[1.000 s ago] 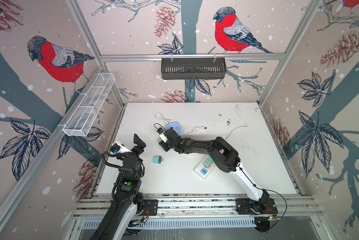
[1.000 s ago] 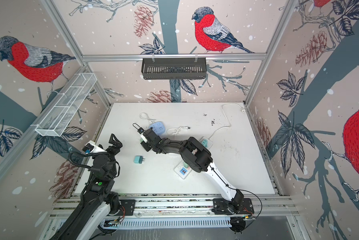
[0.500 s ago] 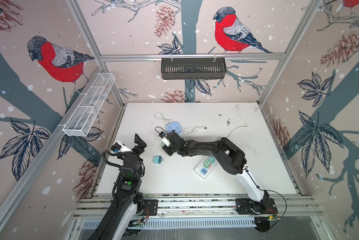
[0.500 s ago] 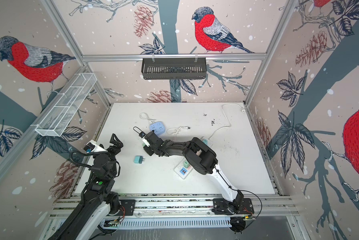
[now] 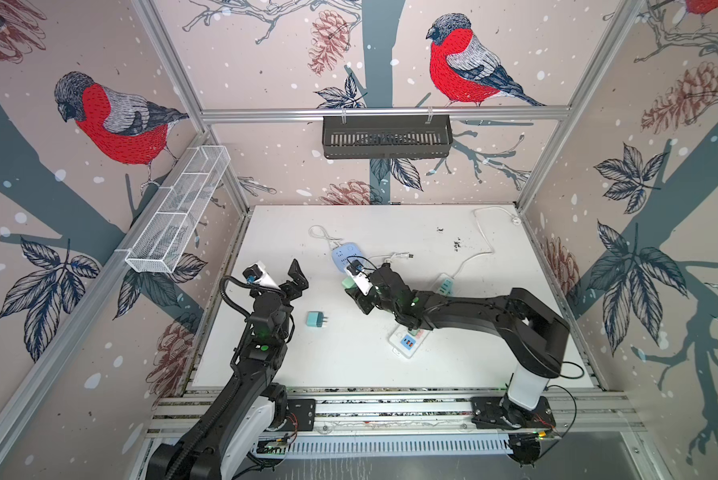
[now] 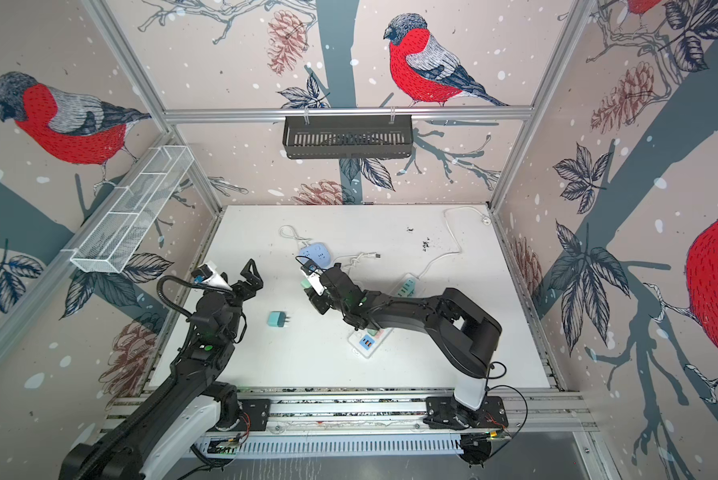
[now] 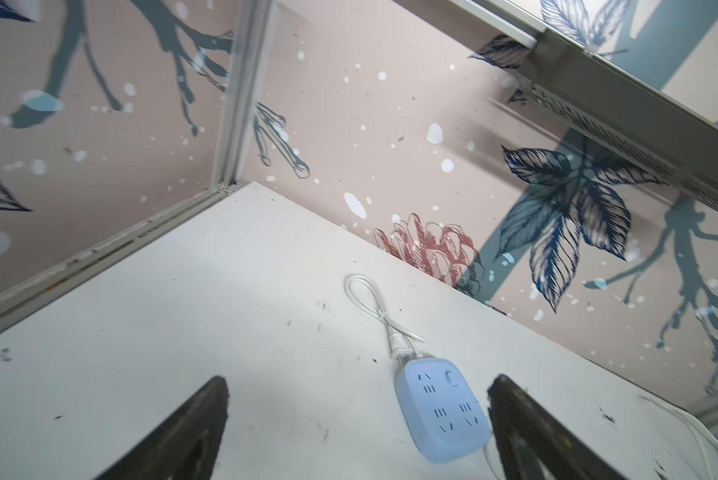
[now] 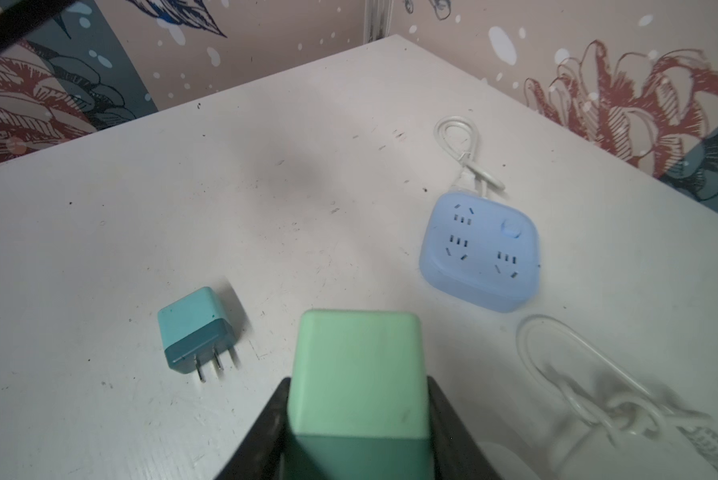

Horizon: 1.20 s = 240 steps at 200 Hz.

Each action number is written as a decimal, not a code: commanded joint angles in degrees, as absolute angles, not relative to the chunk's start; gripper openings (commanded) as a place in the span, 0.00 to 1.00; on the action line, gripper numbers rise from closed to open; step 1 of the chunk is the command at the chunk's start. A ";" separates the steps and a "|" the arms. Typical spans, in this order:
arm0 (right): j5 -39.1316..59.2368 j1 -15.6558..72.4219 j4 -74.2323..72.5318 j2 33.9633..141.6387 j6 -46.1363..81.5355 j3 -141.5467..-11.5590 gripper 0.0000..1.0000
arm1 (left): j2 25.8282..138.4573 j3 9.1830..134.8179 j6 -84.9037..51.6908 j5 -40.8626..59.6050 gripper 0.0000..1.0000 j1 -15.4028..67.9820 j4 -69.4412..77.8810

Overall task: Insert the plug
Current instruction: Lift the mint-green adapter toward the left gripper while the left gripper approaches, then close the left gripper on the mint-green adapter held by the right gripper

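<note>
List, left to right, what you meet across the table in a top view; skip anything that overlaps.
left hand → teal plug → green plug → USB strip → far strip

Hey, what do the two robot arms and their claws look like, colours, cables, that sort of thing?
The left arm and right arm are matte black, each with a white shell on its lowest link and small green lights. The left claw and right claw have black wedge-shaped fingers. A white camera block sits at each wrist, with black cables looping nearby.
</note>
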State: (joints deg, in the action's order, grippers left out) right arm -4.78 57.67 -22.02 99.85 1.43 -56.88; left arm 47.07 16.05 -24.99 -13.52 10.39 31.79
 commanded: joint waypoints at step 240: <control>-20.56 57.91 -74.90 71.54 -24.45 -14.44 0.01 | 67.57 30.52 -15.73 42.37 0.89 26.39 41.84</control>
State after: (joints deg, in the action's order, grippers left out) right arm -22.65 57.34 -64.55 71.09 -15.46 -16.25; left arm 67.90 29.56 -16.64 41.39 25.06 42.52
